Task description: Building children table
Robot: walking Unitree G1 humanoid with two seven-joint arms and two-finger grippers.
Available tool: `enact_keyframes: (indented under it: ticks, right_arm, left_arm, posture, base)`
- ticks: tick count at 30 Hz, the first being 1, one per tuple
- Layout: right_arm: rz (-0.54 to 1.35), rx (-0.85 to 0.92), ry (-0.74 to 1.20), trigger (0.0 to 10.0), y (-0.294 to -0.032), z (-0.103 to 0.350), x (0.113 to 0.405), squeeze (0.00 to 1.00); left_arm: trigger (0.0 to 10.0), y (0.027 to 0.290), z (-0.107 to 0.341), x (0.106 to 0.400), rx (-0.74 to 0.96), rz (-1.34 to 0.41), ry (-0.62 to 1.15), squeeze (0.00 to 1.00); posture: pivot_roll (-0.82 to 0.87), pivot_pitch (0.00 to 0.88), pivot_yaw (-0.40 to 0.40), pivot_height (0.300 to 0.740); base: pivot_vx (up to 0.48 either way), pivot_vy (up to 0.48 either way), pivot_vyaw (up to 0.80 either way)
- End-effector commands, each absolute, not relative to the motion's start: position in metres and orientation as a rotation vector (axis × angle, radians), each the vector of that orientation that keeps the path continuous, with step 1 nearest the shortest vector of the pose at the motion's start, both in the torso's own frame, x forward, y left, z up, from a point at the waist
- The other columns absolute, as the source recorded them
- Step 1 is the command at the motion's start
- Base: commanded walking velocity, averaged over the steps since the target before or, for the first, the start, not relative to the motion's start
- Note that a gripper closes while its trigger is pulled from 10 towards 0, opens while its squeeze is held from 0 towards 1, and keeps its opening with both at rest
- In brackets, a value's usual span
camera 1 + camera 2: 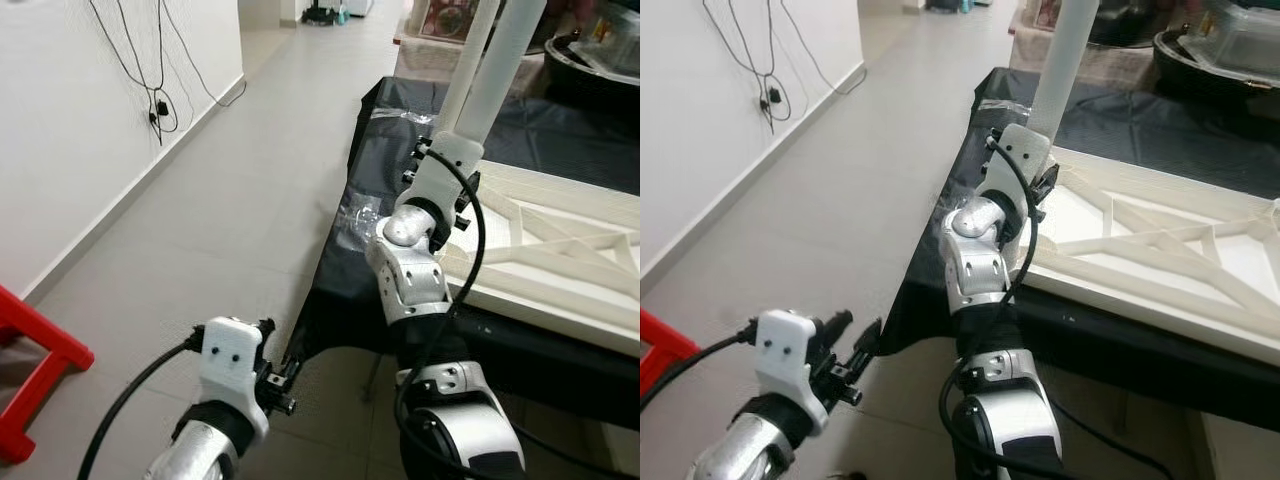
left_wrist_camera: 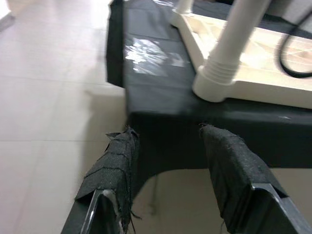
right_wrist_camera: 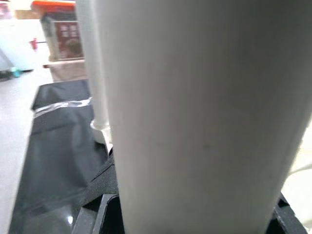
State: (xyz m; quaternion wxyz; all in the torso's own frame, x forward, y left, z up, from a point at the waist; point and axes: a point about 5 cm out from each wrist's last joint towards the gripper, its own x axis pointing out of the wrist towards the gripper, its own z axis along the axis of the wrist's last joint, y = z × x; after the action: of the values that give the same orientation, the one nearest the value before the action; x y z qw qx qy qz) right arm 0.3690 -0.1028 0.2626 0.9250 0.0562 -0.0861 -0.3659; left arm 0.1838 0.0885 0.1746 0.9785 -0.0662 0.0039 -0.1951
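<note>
already in the left eye view the cream plastic table top lies upside down on the black-covered counter, beside a grey tiled floor. left wrist view: left gripper hangs apart near one fitted white round leg. right wrist view: right gripper is clamped on the same white leg; seemingly more legs remain.

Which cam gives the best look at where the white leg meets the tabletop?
Left wrist view: the white leg and its ribbed base sit in plain sight on the tabletop corner. In the eye views the right arm covers that joint. The right wrist view has the leg up close, joint hidden.
</note>
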Motion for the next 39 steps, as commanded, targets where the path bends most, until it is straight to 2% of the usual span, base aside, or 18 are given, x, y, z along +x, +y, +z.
enact_keyframes:
  ticks: [1, 3, 11, 12, 27, 28, 39]
  right_arm:
    - [-0.76, 0.145, -0.067, 10.0, -0.086, 0.24, 0.366, 0.0]
    - [-0.76, 0.144, -0.073, 10.0, -0.084, 0.241, 0.366, 0.0]
    - [-0.749, 0.144, -0.085, 10.0, -0.082, 0.243, 0.368, 0.0]
    - [-0.725, 0.151, -0.087, 10.0, -0.081, 0.244, 0.369, 1.0]
    - [-0.647, 0.164, -0.154, 10.0, -0.078, 0.252, 0.368, 1.0]
    - [-0.628, 0.165, -0.166, 10.0, -0.08, 0.253, 0.367, 0.0]
    - [-0.544, 0.114, -0.184, 10.0, -0.102, 0.247, 0.354, 0.0]
  left_arm:
    - [10.0, 0.082, 0.176, 0.178, -0.156, -0.456, 0.0, 0.0]
    - [10.0, 0.075, 0.177, 0.173, -0.15, -0.517, -0.002, 0.0]
    - [10.0, 0.074, 0.172, 0.172, -0.137, -0.52, 0.009, 0.0]
    - [10.0, 0.075, 0.172, 0.172, -0.135, -0.517, 0.011, 0.0]
    - [10.0, 0.076, 0.168, 0.172, -0.124, -0.509, 0.019, 0.0]
    - [10.0, 0.076, 0.168, 0.172, -0.124, -0.508, 0.019, 0.0]
    - [10.0, 0.076, 0.166, 0.173, -0.124, -0.506, 0.02, 0.0]
  posture:
    - [0.12, 0.187, -0.065, 0.74]
    - [0.11, 0.188, -0.065, 0.74]
    - [0.11, 0.185, -0.061, 0.74]
    - [0.11, 0.182, -0.062, 0.74]
    - [0.11, 0.179, -0.056, 0.74]
    - [0.11, 0.18, -0.056, 0.74]
    - [0.1, 0.176, -0.056, 0.74]
  base:
    - [0.0, 0.0, 0.0]
    - [0.0, 0.0, 0.0]
    - [0.0, 0.0, 0.0]
    - [0.0, 0.0, 0.0]
    - [0.0, 0.0, 0.0]
    - [0.0, 0.0, 0.0]
    - [0.0, 0.0, 0.0]
